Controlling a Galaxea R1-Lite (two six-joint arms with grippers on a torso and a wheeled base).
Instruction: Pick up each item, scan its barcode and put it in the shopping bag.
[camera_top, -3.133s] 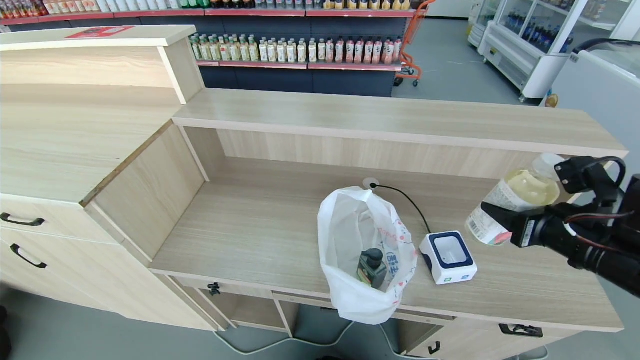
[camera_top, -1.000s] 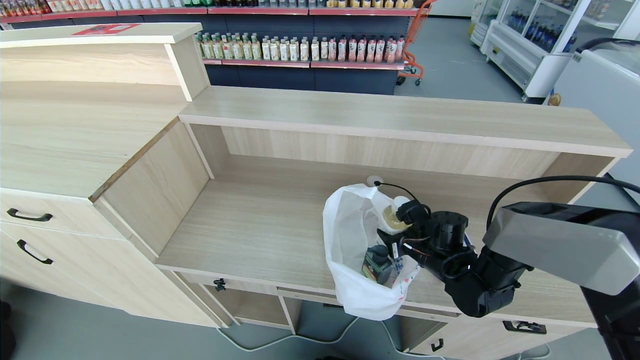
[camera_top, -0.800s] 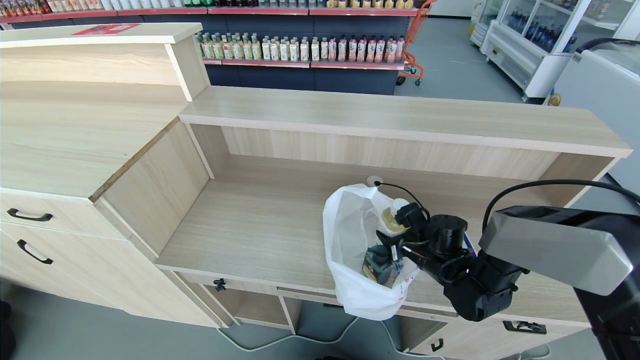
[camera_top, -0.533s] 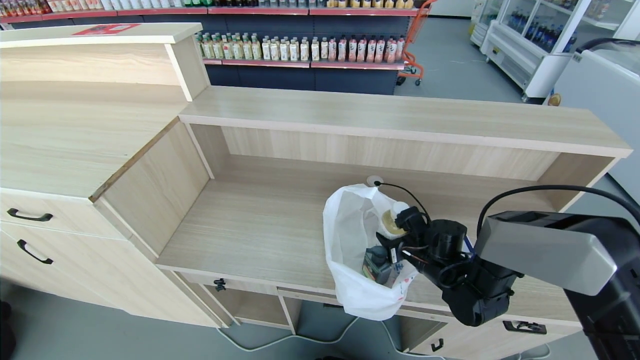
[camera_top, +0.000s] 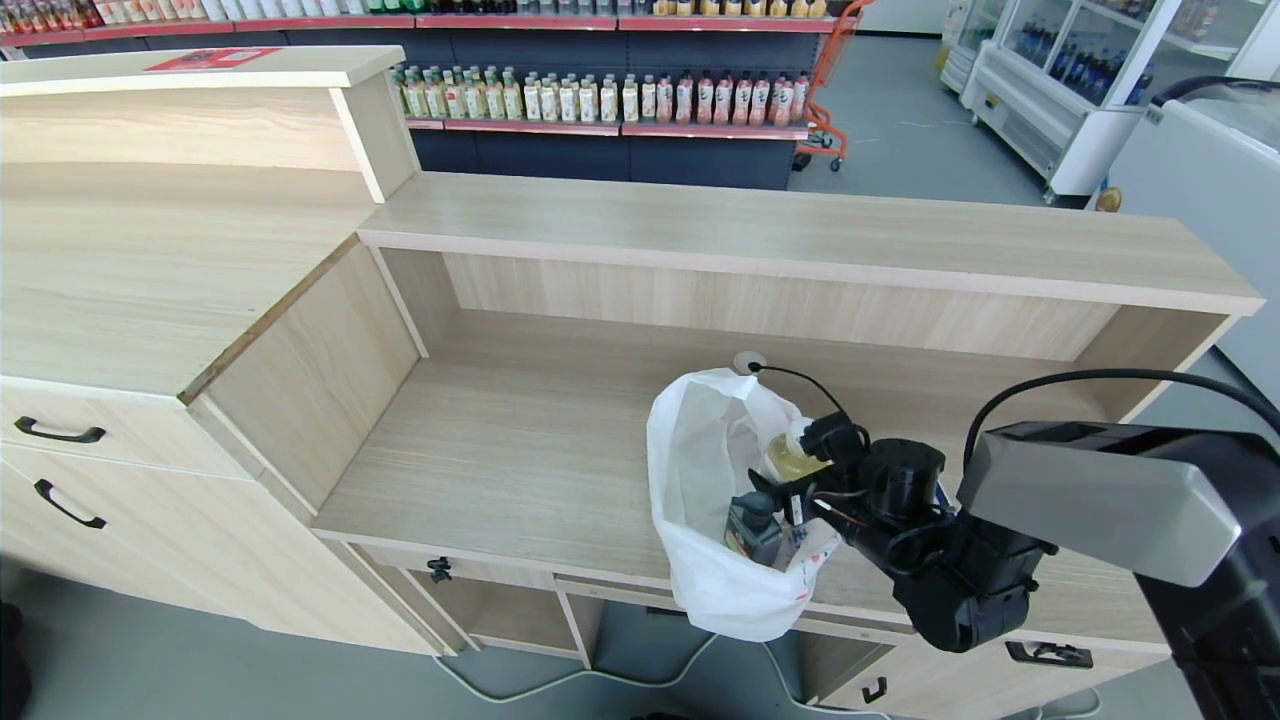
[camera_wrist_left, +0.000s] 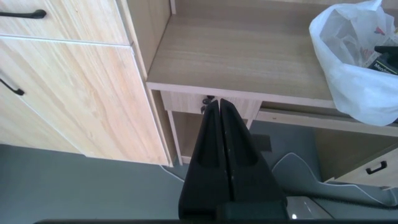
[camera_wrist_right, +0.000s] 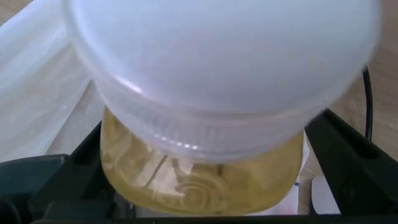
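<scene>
**A:** Where's the item?

**B:** The bottle (camera_top: 793, 458), yellowish with a white cap, is loose between the right gripper's open fingers at the mouth of the shopping bag (camera_top: 700, 470). Its cap end faces the wrist camera.

**A:** So just let go?

**B:** That's already done. Just below the gripper a dark pump bottle (camera_top: 752, 525) stands in the bag. I'd let the bottle settle into the free space beside the pump head. The fingers are already fully parted.

**A:** Any risks?

**B:** The thin bag wall hangs close around the fingers and could snag. The bag also overhangs the counter (camera_top: 520, 450) edge, so a hard drop might tug it off. Back out the way the gripper went in.

**A:** The other arm?

**B:** The left gripper (camera_wrist_left: 219, 109) has its fingers pressed together on nothing. It is held up above counter height, well apart from the bag.
</scene>
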